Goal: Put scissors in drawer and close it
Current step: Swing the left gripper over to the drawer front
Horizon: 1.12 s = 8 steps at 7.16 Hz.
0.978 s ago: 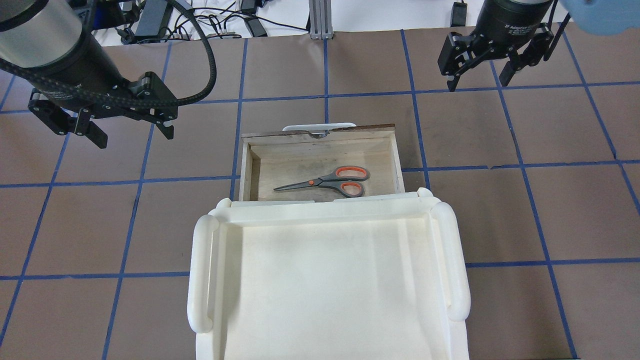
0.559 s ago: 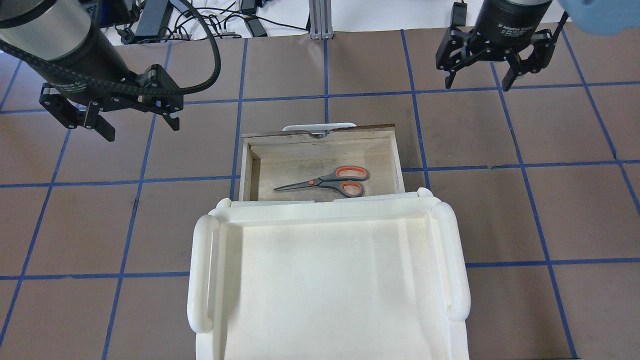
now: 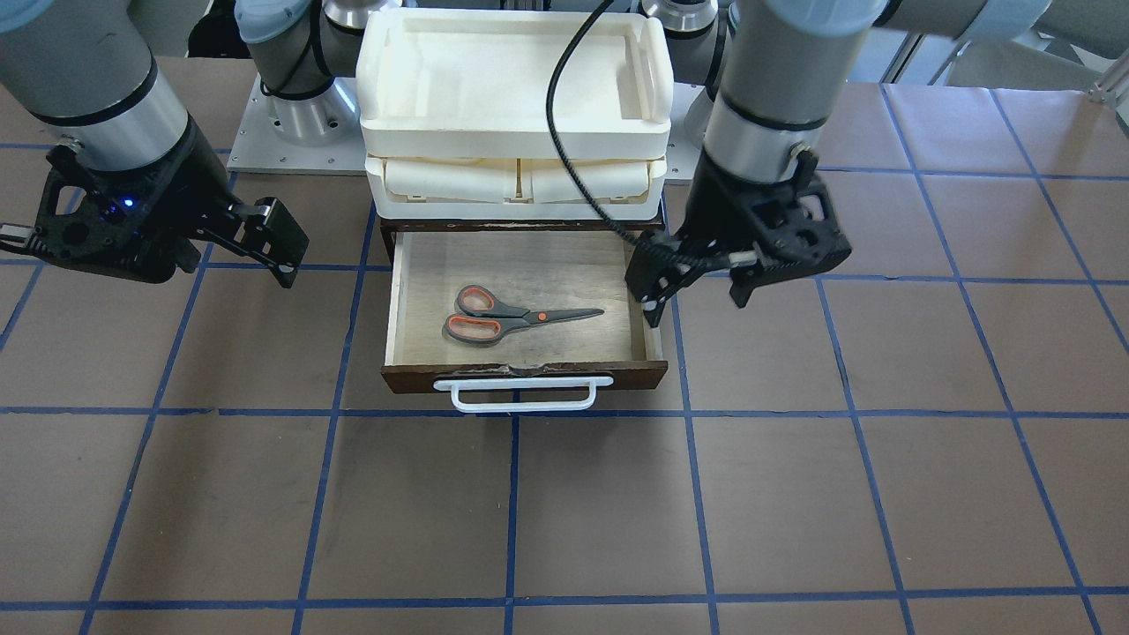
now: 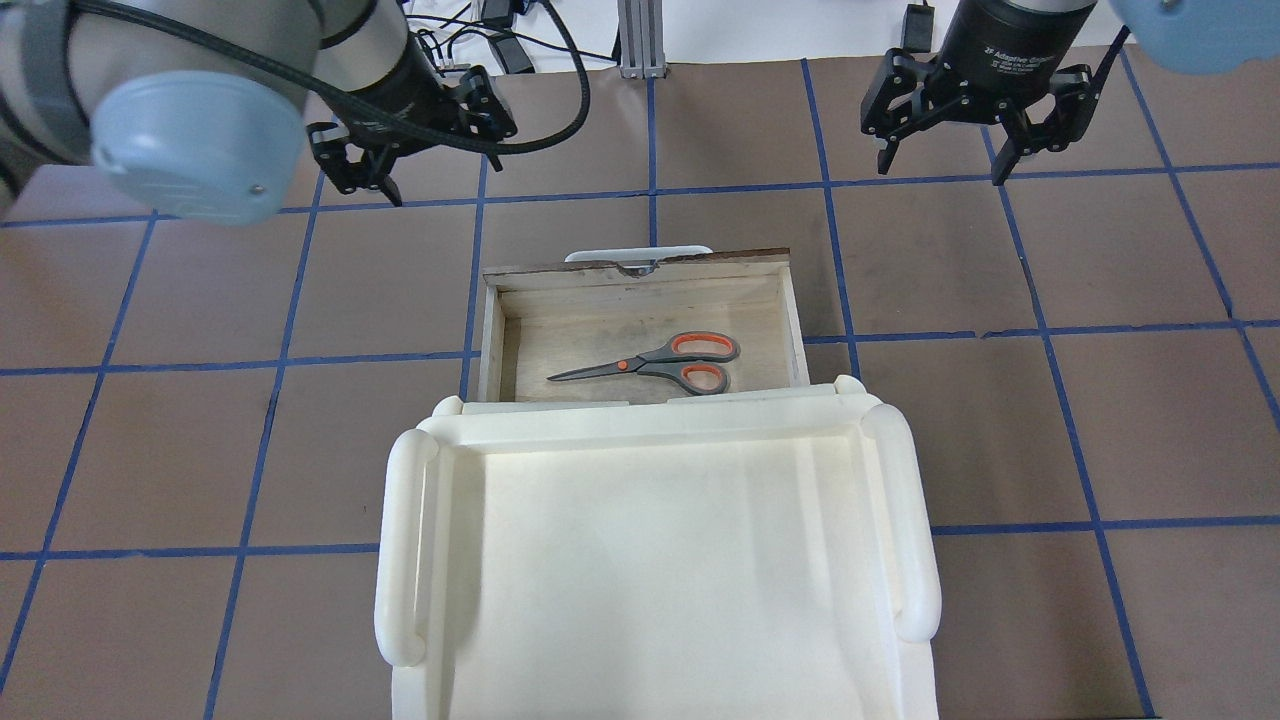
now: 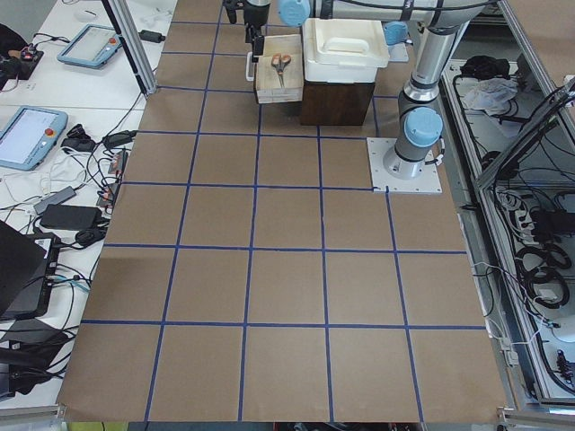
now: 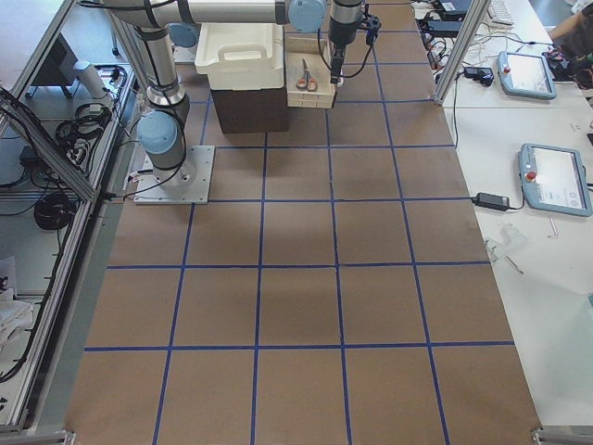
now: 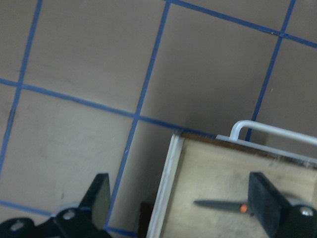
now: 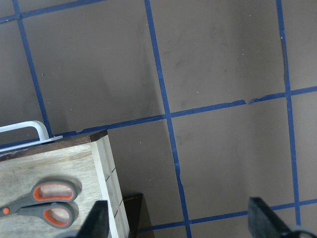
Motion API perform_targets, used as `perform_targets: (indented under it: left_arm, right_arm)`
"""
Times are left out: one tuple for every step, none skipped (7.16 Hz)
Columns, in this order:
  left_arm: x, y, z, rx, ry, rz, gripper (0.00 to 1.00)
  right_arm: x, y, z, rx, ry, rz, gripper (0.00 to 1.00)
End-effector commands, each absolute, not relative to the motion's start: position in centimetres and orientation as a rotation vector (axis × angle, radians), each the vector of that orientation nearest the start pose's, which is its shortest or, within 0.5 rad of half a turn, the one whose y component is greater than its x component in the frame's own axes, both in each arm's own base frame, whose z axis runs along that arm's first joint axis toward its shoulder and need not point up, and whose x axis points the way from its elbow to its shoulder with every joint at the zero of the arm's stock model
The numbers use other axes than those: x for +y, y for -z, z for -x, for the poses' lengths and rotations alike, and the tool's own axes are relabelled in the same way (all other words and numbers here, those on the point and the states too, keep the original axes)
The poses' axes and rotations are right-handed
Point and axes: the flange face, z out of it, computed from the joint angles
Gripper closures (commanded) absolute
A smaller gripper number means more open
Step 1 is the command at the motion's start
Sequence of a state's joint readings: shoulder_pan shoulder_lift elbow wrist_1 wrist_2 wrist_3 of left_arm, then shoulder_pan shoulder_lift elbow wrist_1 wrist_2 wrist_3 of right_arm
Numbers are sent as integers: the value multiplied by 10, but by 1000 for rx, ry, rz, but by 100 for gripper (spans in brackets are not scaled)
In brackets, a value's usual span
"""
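Observation:
The scissors [image 4: 660, 362] lie flat inside the open drawer [image 4: 640, 262], handles toward my right. They also show in the front view [image 3: 512, 315]. The drawer's dark wood front [image 3: 520, 375] and white bar handle [image 3: 522, 394] face away from me. My left gripper [image 4: 440, 175] is open and empty above the table beyond the drawer's left corner; in the front view [image 3: 697, 304] it hangs beside the drawer's side. My right gripper [image 4: 940, 172] is open and empty, further off past the right corner. The left wrist view shows the scissors' blade [image 7: 218, 204]; the right wrist view shows their handles [image 8: 42, 201].
The cream-white tray unit [image 4: 650, 560] sits over the drawer's near end, close to my base. Brown table surface with blue tape grid [image 4: 1000, 400] lies on both sides and beyond the drawer. Cables and devices [image 4: 450, 40] lie past the table's far edge.
My left arm has swung right and farther out, toward the drawer's far left corner. My right gripper has shifted slightly left. Scissors and drawer have not moved.

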<state>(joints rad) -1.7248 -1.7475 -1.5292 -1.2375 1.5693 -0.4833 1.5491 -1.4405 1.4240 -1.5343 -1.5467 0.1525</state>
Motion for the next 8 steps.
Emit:
perform_targets:
  left_arm:
    - [-590,-378,283,3157,379,632,0]
    - [-604,-350,295,3155,404,707,0]
    - [-618,-327,304,3160,384,688,0]
    - [-633,-311,324,3176,374,601,0]
    - [-653,-309,334,3186,395,456,0]
    - [-659,-293,336,3188,363,305,0]
    - [-662,-281,337,3182,336,87,0]
    - [-665,-265,338,3172,302,-39,0]
  right_arm:
    - [-548,-488,-122,3106,-36,-263,0]
    - [-549,-487,-120,3107,-38,-237,0]
    - [-549,-487,-120,3108,-40,-223,0]
    - [-548,-490,-120,3111,-33,-223,0]
    - [-547,-489,-116,3121,-44,-192,0]
    - [-546,-491,-115,3126,-41,-171,0]
    - [-544,-494,-117,3122,-34,-168,0]
    - [-543,-498,-119,3125,-6,-161,0]
